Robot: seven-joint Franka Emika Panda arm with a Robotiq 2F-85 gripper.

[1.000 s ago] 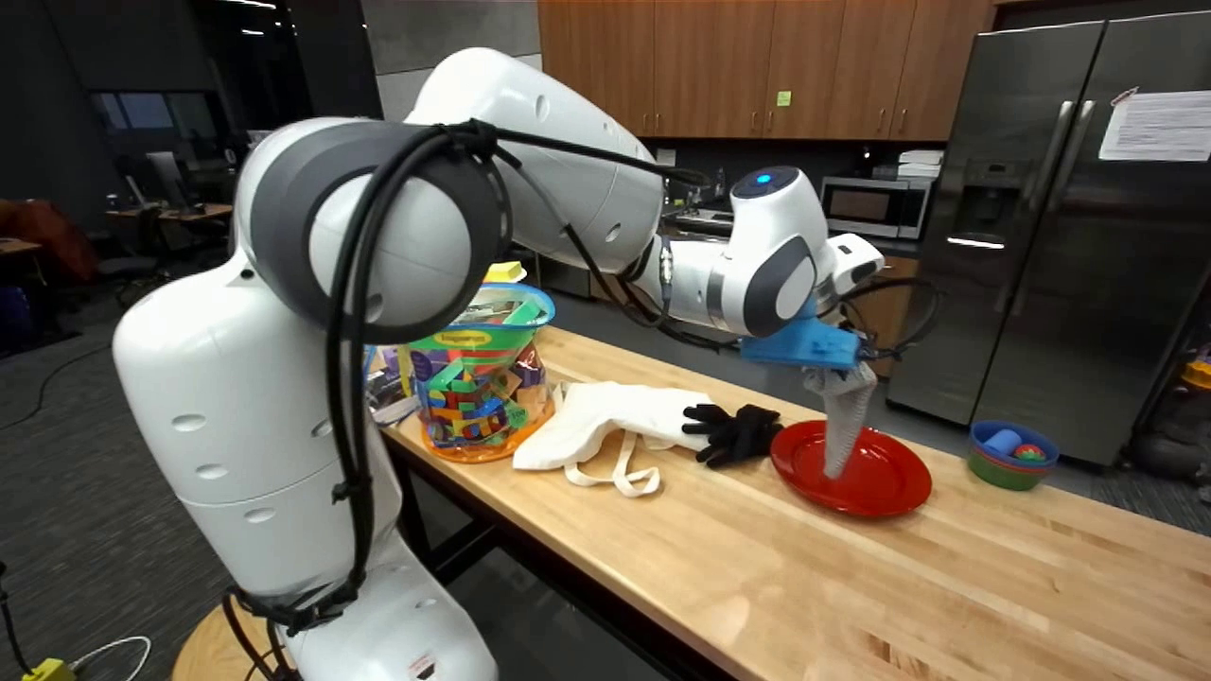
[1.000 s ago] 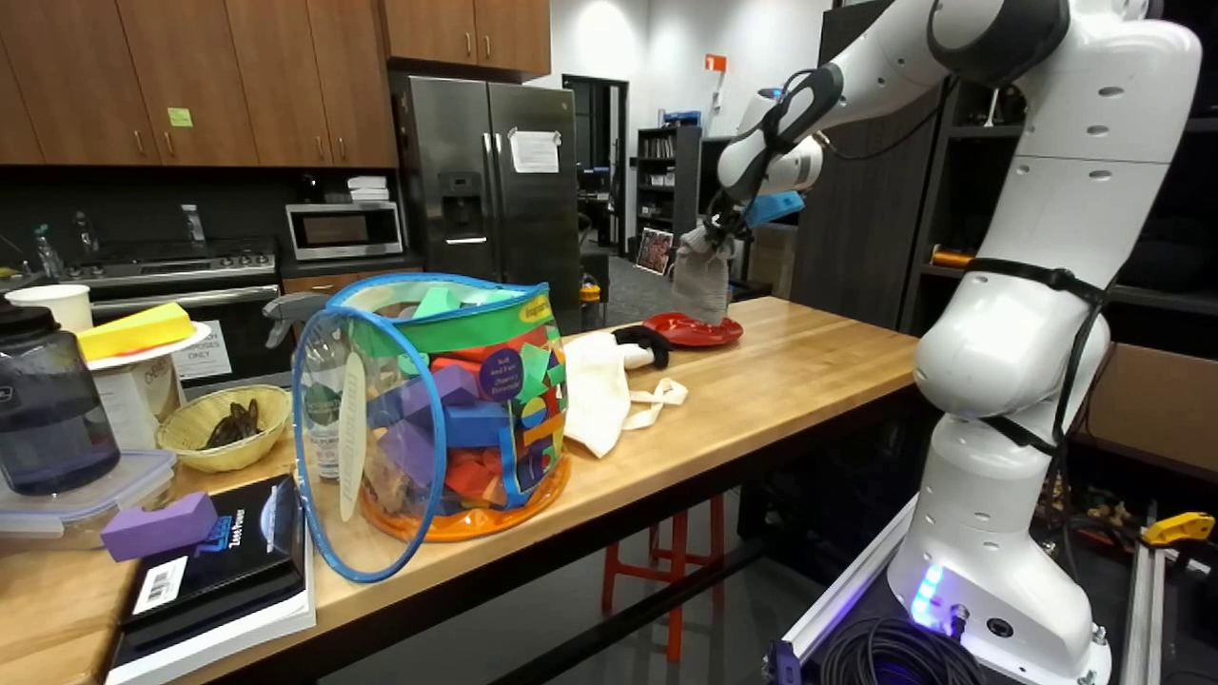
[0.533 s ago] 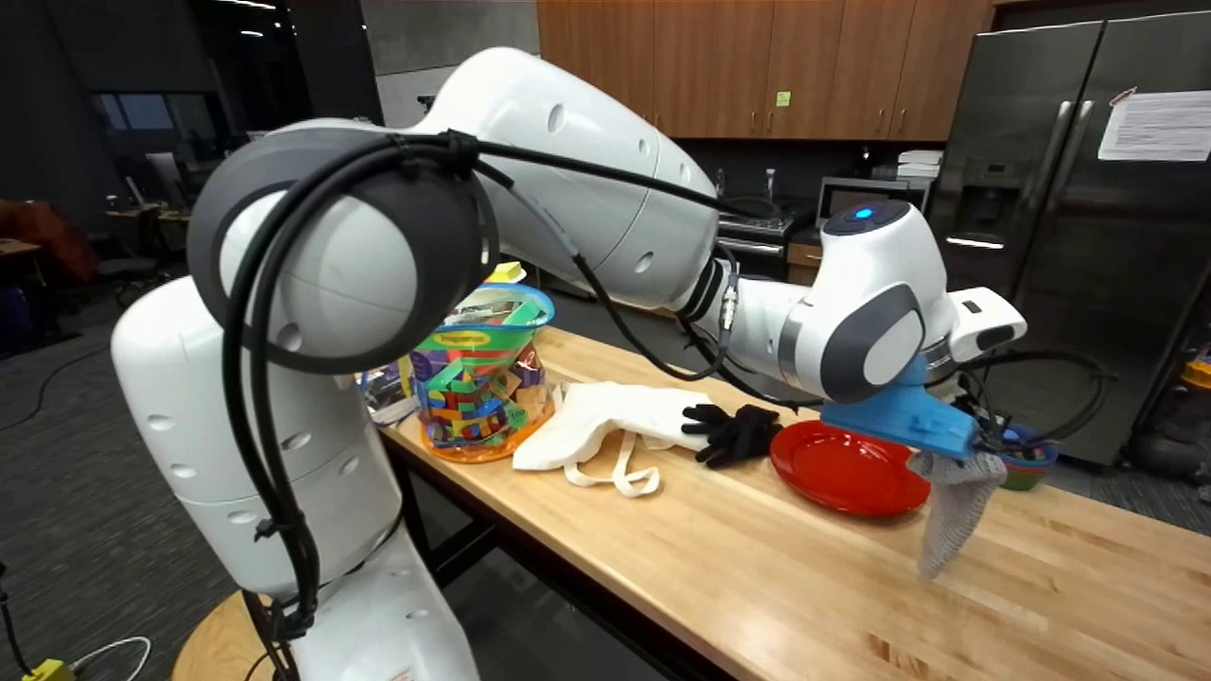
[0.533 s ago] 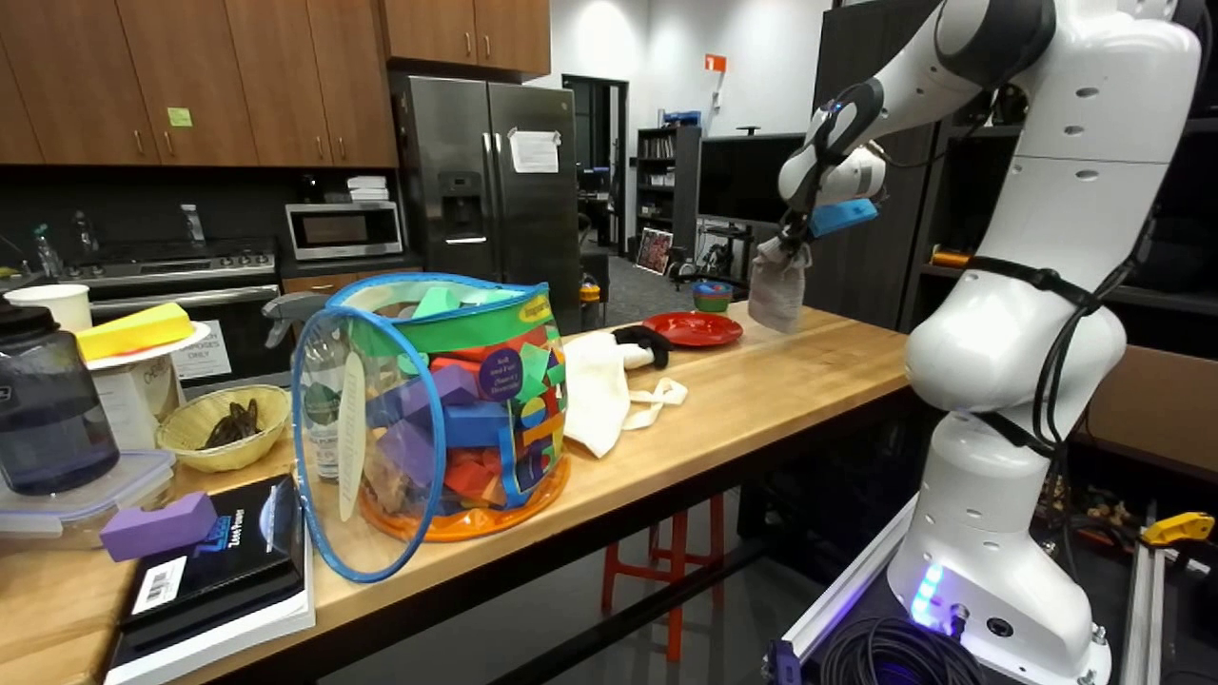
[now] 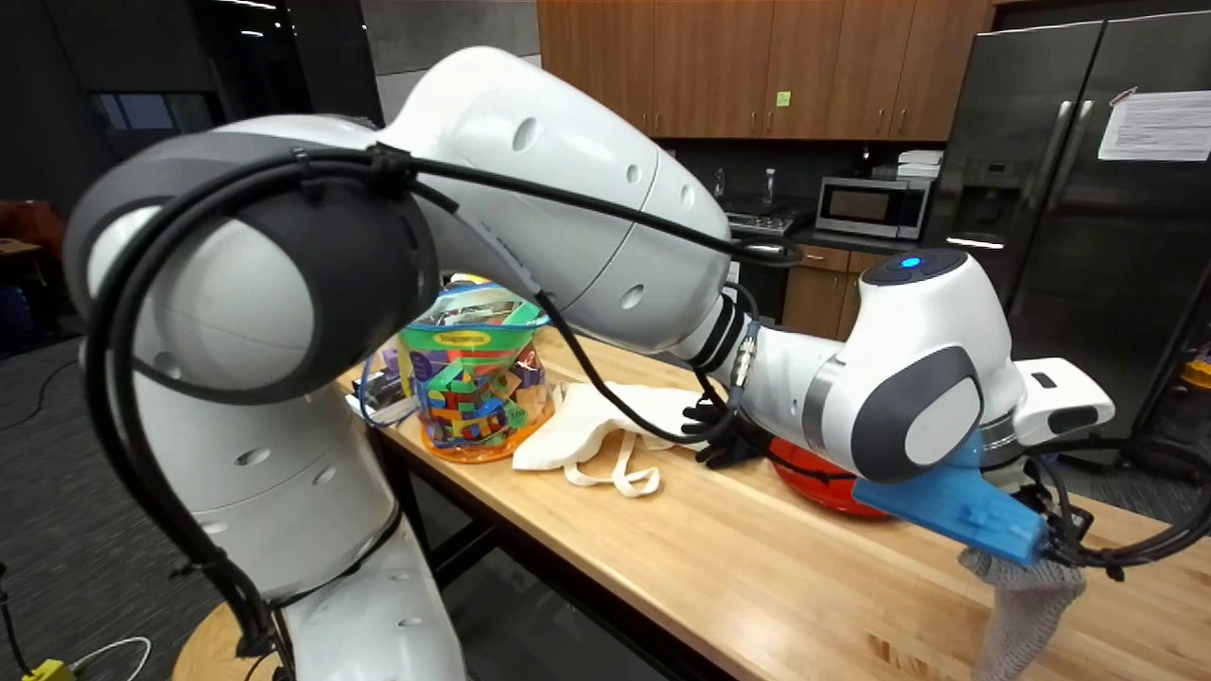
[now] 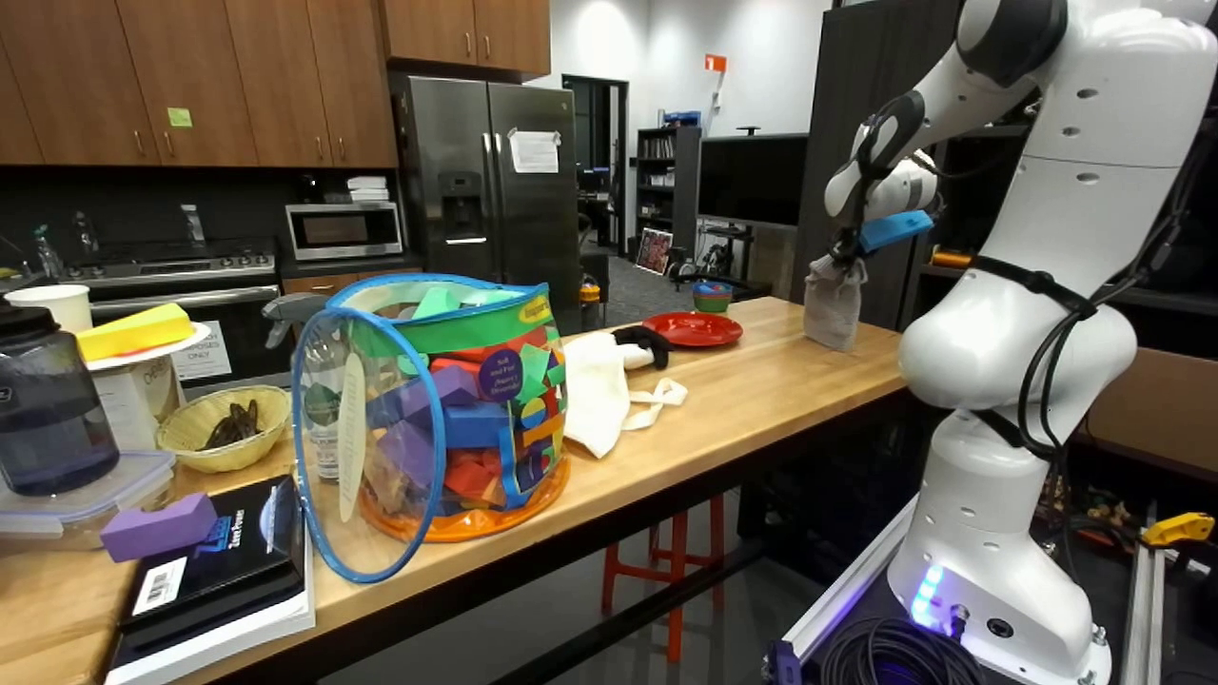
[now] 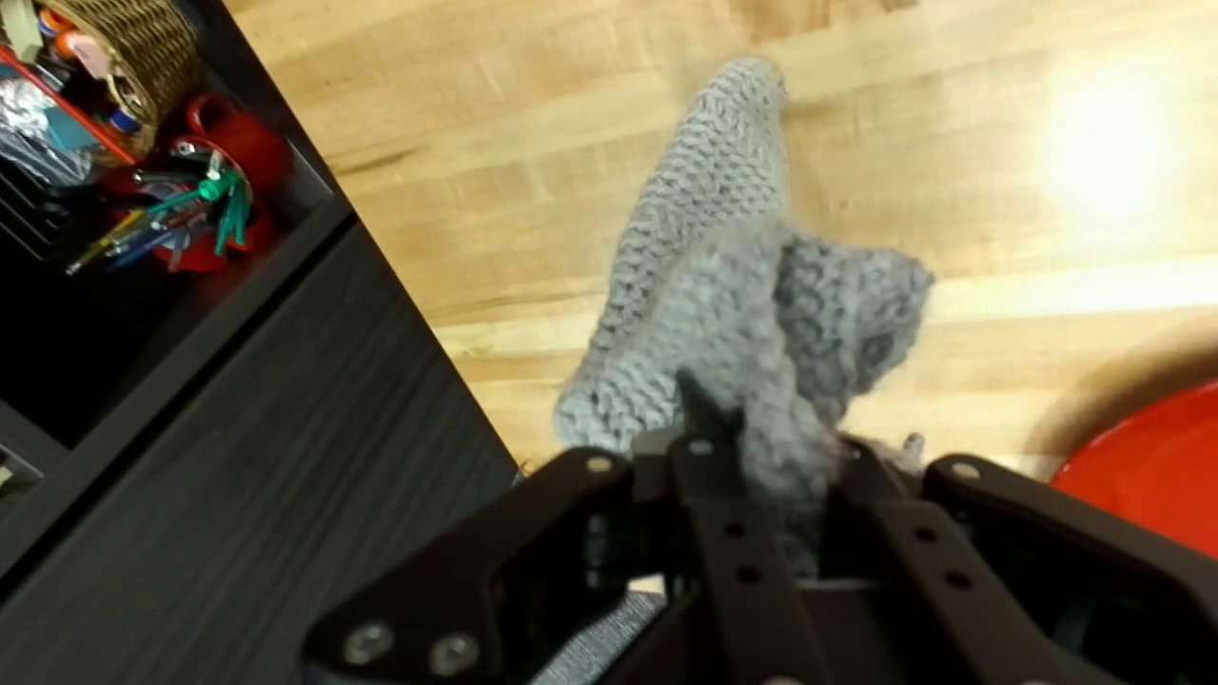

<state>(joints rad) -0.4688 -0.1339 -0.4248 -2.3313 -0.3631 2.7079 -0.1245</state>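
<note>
A grey knitted cloth (image 7: 704, 209) is pinched in my gripper (image 7: 775, 438), which is shut on it; folds bulge past the fingers and a long end hangs down. In both exterior views the cloth (image 5: 1026, 615) (image 6: 834, 304) droops below the wrist over the wooden table. Whether its lower end touches the wood I cannot tell. To one side lies a glossy red plate (image 6: 693, 329), cut off at the right edge of the wrist view and partly behind the arm in an exterior view (image 5: 818, 482).
A black glove (image 6: 642, 344) and a cream cloth bag (image 5: 615, 416) lie beyond the plate. Farther along stands a clear bag of coloured blocks (image 6: 476, 409). Small stacked bowls (image 6: 712, 297) sit behind the plate. A dark cabinet (image 7: 238, 428) borders the table in the wrist view.
The arm has swung from over the red plate to the wood beside it, carrying the cloth along. Plate, glove and bag have stayed put. The grip has not changed.
</note>
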